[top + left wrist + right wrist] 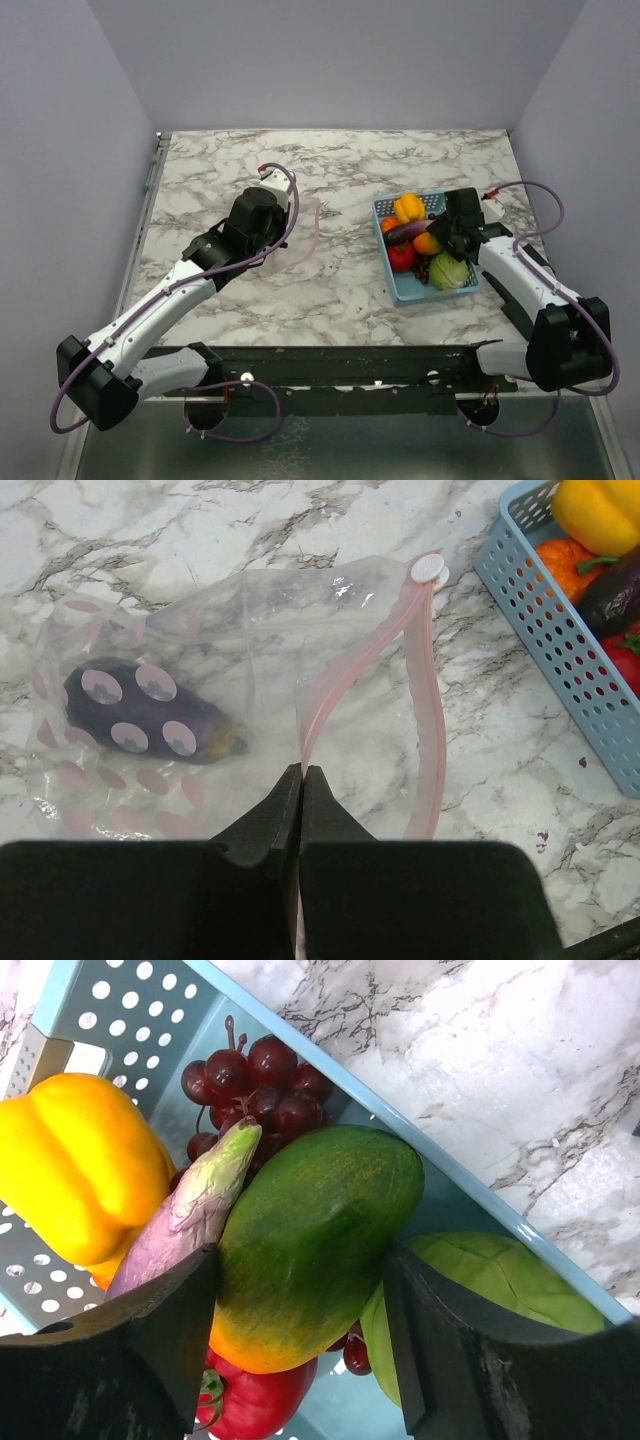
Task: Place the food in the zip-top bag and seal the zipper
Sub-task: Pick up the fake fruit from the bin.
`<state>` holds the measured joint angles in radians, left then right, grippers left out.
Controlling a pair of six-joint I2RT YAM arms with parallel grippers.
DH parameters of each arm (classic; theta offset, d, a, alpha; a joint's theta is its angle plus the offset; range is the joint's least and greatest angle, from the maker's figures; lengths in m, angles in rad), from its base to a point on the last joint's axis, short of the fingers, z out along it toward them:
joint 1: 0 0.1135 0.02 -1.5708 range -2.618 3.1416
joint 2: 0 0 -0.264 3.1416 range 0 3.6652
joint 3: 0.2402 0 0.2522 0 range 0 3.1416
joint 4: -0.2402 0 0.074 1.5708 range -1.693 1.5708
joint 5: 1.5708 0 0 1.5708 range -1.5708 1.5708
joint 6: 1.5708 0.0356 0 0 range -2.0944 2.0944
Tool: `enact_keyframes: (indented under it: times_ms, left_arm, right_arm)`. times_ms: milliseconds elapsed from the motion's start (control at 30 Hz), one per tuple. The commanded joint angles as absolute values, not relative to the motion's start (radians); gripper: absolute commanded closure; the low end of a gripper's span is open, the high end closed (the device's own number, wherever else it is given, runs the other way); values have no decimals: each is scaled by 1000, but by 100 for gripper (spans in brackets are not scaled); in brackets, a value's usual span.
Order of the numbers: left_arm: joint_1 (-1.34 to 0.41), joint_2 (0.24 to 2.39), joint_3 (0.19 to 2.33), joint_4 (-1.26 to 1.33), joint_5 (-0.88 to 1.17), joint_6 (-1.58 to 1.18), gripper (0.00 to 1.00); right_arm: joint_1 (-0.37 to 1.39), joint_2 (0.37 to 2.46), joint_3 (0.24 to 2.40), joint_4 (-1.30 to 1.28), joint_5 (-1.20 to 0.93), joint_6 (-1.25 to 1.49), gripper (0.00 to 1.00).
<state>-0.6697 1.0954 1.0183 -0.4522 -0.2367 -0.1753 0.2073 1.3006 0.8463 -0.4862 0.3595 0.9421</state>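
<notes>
Left claw: the left claw (302, 770) at bottom centre of the left wrist view has its fingers pressed flat together, pinching the pink zipper (425, 710) where it loops down to them.
Right claw: the right claw (300, 1255) has its jaws well apart, one on each side of a green-and-orange mango (320, 1190); I cannot tell if they press it.
Zip-top bag: the zip-top bag (250, 610) is clear with pink dots and has its open mouth held up by the left claw, mid-left in the left wrist view.
In the bag: a dark purple bagged eggplant (150, 720).
Basket: the light-blue basket (430, 1145) holds the mango, a pale eggplant (190, 1215), a yellow pepper (75, 1165), grapes (255, 1085) and a green cabbage (490, 1285).
Desk: the white marbled desk (330, 300) has the bag left of centre and the basket to the right.
Room: plain pale grey walls (330, 60).
</notes>
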Motion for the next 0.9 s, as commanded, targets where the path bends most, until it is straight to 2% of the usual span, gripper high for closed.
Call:
enact_keyframes:
  times_ms: [0, 100, 167, 533, 733, 867]
  left_arm:
    - [-670, 1085, 1002, -440, -260, -169, 100]
    - [-669, 1085, 1002, -440, -262, -168, 100]
    - [-669, 1085, 1002, -440, -263, -167, 100]
    - [-670, 1079, 1002, -441, -264, -170, 100]
    - [-669, 1077, 1002, -440, -264, -170, 100]
    - [-670, 1079, 1002, -439, -264, -171, 100]
  right_arm:
    - [200, 1322, 809, -489, 329, 952, 62]
    - [200, 1297, 818, -492, 332, 940, 86]
    - [200, 1274, 830, -504, 342, 931, 98]
    - [200, 1099, 856, -509, 289, 860, 99]
    - [200, 1037, 848, -425, 137, 754, 99]
    - [203, 1024, 848, -363, -50, 724, 99]
